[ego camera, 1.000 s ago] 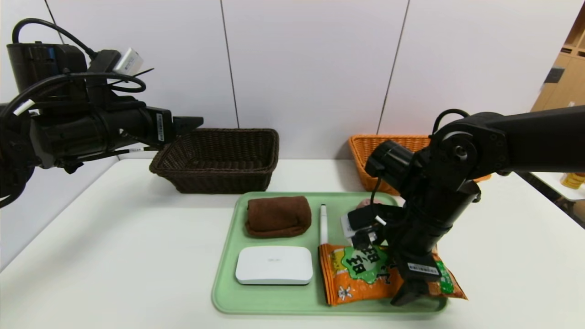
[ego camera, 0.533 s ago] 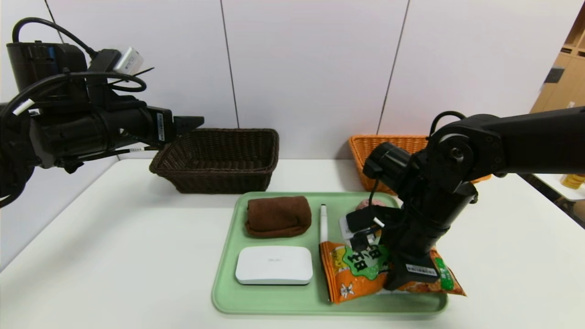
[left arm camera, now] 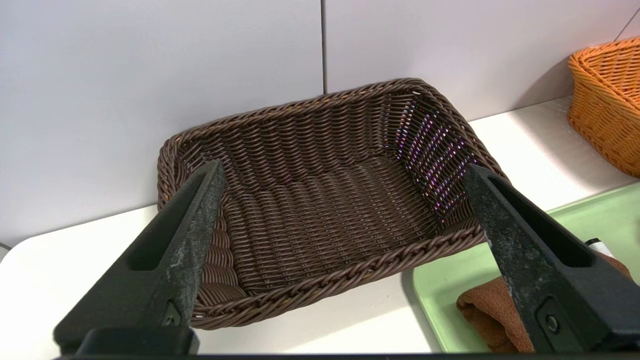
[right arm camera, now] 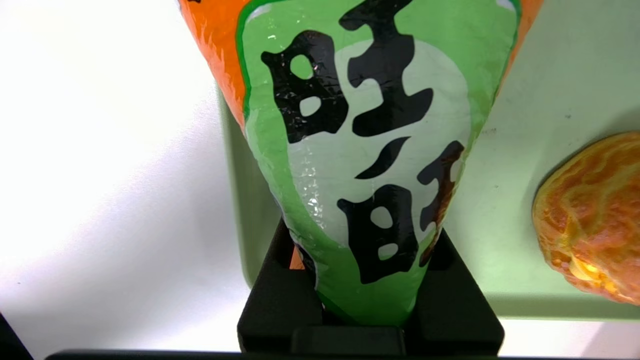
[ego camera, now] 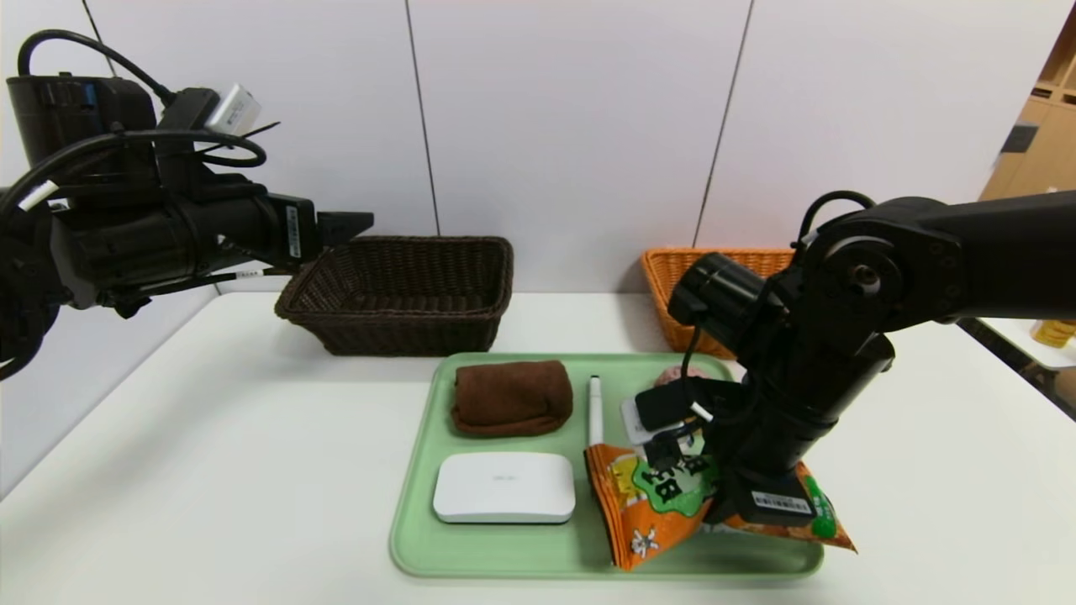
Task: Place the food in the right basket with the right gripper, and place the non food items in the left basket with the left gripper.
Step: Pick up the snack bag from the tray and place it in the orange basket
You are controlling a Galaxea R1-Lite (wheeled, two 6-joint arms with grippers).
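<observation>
Nearest: right tool [ego camera: 761, 525] points steeply down over the near right corner of the green tray [ego camera: 504, 559]. Its jaws are pinched on the middle of the orange snack bag [ego camera: 651, 504]; the bag bunches into a cone at the pinch. Judgement: a mid-body pinch suits a soft, puffy bag, and the bag's right end already looks clear of the tray, so the lift toward the right basket seems under way. Risk: slick film could slip if the pinch is shallow.

Same tray, left of the bag: white box [ego camera: 504, 487] lying flat, near side. Behind it the folded brown towel [ego camera: 510, 397]. White pen [ego camera: 595, 412] lies between towel and bag, pointing near-to-far. All three untouched; they wait for the left arm.

Bun [right arm camera: 592, 217]: the head view shows only a sliver behind the right arm. The right wrist view shows it plainly, golden crust, on the tray beside the bag, not touching it. That view also shows the film squeezed between the two jaws, which the head view hides behind the wrist.

Far: left basket [ego camera: 403, 290], dark brown, and right basket [ego camera: 681, 277], orange, both on the tabletop [ego camera: 210, 470] against the wall. The right one is partly hidden by the arm.

Left tool [left arm camera: 345, 260] hangs level at far left, jaws spread wide, holding nothing. The left wrist view looks into the dark basket; nothing shows inside it. Interior of the orange basket: cannot tell.
</observation>
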